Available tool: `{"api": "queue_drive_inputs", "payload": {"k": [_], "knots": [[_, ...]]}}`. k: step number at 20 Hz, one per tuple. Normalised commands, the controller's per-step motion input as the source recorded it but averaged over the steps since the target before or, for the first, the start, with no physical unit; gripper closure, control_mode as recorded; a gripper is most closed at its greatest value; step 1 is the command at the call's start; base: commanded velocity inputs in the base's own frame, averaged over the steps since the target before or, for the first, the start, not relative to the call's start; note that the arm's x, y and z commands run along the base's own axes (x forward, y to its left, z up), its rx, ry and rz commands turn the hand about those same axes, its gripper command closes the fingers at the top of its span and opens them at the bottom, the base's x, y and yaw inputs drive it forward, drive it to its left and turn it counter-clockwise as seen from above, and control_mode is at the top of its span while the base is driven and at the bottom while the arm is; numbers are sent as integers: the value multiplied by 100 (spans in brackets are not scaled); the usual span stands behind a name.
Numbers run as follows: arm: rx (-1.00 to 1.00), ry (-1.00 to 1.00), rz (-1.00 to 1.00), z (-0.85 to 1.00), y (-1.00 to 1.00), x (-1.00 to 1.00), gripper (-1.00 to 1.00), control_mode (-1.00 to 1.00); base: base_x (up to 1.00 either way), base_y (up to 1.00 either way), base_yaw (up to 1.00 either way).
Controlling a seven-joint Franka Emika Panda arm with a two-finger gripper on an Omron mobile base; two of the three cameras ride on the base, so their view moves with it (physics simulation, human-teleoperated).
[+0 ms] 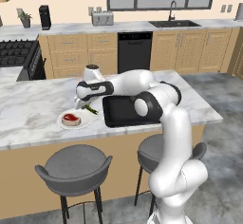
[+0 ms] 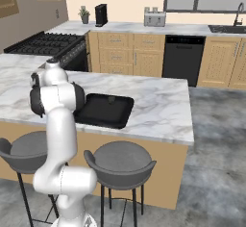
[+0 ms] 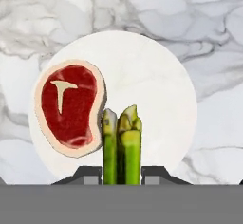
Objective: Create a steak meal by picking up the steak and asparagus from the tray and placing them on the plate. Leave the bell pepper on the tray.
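Looking down along the hand, I see the gripper (image 3: 121, 175) clamped on the asparagus (image 3: 122, 147), its green stalks rising between the two dark finger tips and pointing out over the plate (image 3: 156, 80); the steak (image 3: 69, 107) lies flat on that white plate, on the left side in this view, its pale fat rim just beside the stalk tips; I cannot tell whether the asparagus touches the plate or hangs above it; from the left base view, the plate (image 1: 64, 124) sits on the marble island counter (image 1: 33, 104) with the steak (image 1: 71, 118) on it, and the asparagus (image 1: 89, 108) shows under the hand at the plate's far edge; the black tray (image 1: 118, 114) lies just beside the plate, partly behind my arm; in the right base view the tray (image 2: 103, 109) holds the bell pepper (image 2: 111, 99), a small dark lump near its far rim.
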Motion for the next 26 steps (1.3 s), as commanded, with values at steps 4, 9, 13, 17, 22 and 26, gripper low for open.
{"api": "queue_drive_inputs", "payload": {"k": [4,9,13,17,22,26], "knots": [[-7,0,0,-35,17,23,100,-100,0,0,0],[-6,2,0,-28,19,28,100,-100,0,0,0],[-3,5,0,-21,13,38,100,-100,0,0,0],[-2,5,0,-21,11,37,100,-100,0,0,0],[-2,3,0,-13,6,19,-100,-100,0,0,0],[-3,0,0,0,9,1,-100,-100,0,0,0]]}}
